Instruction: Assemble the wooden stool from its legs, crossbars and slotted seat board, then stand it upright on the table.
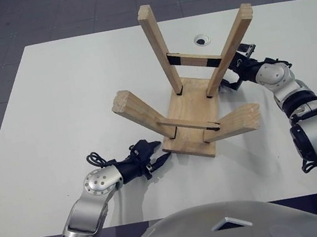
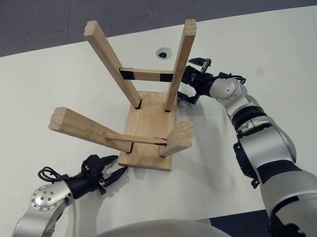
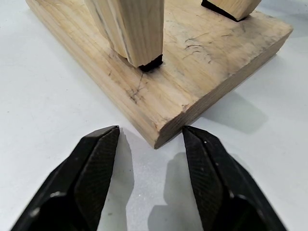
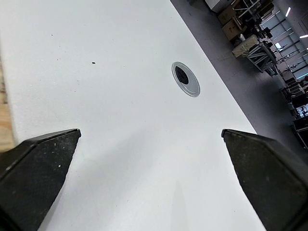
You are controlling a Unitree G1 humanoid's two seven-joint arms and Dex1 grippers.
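- White tabletop (image 1: 54, 111): the stool (image 1: 192, 119) sits near its middle, upside down, with the seat board flat, four legs splayed upward and crossbars fitted.
- Step in hand (my judgement): assembly looks finished. Turning the stool upright remains, which calls for firm holds on both sides.
- Right gripper (image 1: 238, 68): fingers wide apart and empty, beside the far right leg.
- Left gripper (image 3: 150, 132): fingers moderately open and empty, framing the seat board's near corner without touching it.

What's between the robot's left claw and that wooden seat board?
Only a sliver of bare white table. The left wrist view shows the open left gripper facing a corner of the seat board, nothing else there.
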